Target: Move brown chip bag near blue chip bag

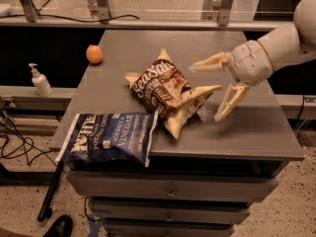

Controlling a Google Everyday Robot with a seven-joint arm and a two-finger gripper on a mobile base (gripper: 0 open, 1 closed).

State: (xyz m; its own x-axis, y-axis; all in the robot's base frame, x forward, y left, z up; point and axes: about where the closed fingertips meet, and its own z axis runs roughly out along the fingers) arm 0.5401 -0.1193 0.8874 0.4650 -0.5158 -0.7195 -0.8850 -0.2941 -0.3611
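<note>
The brown chip bag (165, 91) lies crinkled in the middle of the grey table (256, 132), its lower corner next to the right end of the blue chip bag (111, 137). The blue bag lies flat at the table's front left corner, partly over the edge. My gripper (206, 91) is just right of the brown bag, open wide and empty. One finger points left above the bag's right corner, the other points down toward the table beside it.
A small orange fruit (94, 54) sits at the table's back left. A white pump bottle (40, 81) stands on a lower ledge to the left. Cables and a black pole (52, 194) are on the floor at left. Drawers (168, 194) sit below the tabletop.
</note>
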